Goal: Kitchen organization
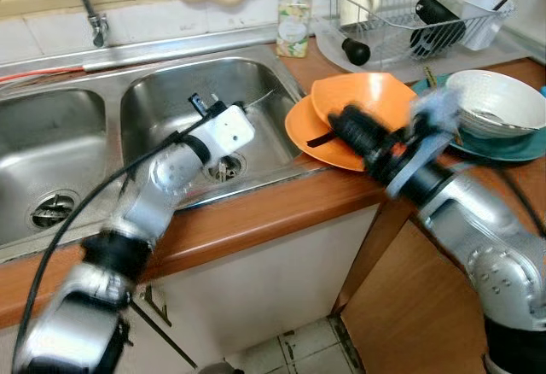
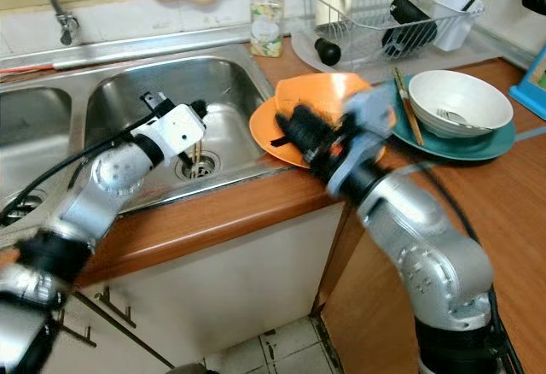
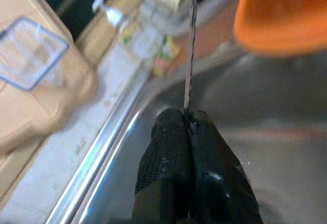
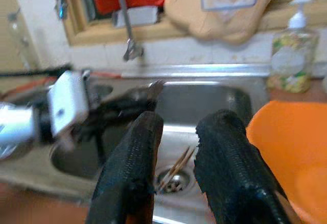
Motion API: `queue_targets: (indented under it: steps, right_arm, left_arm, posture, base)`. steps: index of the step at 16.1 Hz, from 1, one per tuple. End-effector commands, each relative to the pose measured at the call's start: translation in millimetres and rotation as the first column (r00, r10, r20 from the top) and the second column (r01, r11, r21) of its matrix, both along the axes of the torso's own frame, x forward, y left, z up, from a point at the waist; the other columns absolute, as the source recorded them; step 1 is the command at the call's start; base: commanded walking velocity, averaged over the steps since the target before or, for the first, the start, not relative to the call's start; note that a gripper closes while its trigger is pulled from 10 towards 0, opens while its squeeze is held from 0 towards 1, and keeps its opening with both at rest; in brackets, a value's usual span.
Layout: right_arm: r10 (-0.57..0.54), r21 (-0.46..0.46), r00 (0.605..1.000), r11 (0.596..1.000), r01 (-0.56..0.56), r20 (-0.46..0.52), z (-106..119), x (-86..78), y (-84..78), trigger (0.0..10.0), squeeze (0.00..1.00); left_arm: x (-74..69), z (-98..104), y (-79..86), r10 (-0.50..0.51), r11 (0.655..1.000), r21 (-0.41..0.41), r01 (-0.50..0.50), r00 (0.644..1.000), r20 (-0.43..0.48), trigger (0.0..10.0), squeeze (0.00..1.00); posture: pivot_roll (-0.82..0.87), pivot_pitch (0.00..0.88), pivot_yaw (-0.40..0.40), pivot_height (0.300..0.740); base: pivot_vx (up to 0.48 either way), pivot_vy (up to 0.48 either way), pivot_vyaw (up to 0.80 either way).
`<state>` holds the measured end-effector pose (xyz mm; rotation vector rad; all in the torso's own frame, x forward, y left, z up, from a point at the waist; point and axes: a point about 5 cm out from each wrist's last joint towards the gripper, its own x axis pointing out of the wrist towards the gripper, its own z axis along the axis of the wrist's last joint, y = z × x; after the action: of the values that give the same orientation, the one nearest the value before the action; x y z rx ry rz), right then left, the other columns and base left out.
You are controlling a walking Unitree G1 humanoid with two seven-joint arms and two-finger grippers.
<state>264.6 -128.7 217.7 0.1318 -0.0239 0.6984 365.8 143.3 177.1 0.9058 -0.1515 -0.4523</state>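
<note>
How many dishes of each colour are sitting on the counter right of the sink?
Orange plates: 2, stacked and overlapping
Teal plate: 1
White bowl: 1, sitting on the teal plate
Total: 4 dishes

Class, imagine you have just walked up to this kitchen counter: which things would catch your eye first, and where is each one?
The bright orange plates stacked on the wooden counter by the sink's edge stand out first, with the right gripper open beside them. Over the steel sink basin, the left gripper pinches a thin metal utensil. Chopsticks lie at the drain below.
</note>
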Motion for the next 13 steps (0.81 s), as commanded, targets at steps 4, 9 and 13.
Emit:
queue_targets:
  steps: [4, 9, 13]
  right_arm:
    - [0.065, -0.153, 0.998, 0.986, -0.067, -0.017, -10.5, -7.2, 12.5, 10.0, 0.0]
    - [0.033, -0.193, 0.999, 0.981, -0.034, -0.007, -15.3, -7.0, 13.8, 10.0, 0.0]
    - [-0.033, -0.18, 0.999, 0.983, 0.036, 0.015, -13.3, -7.3, 8.0, 10.0, 0.0]
  left_arm:
    - [19.6, -13.1, 11.6, 0.061, 0.987, 0.154, -0.037, 0.986, -0.156, 10.0, 0.0]
    - [26.4, -29.9, 23.4, 0.137, 0.968, 0.244, -0.055, 0.933, -0.333, 10.0, 1.0]
    - [25.7, -34.6, 24.2, 0.143, 0.976, 0.209, -0.067, 0.918, -0.37, 10.0, 1.0]
  posture:
    - [-0.17, 0.0, 0.054, 0.74]
    - [-0.19, 0.0, 0.071, 0.74]
    - [-0.19, 0.0, 0.065, 0.74]
  base:
    - [0.0, 0.0, 0.0]
    - [0.0, 0.0, 0.0]
    - [0.0, 0.0, 0.0]
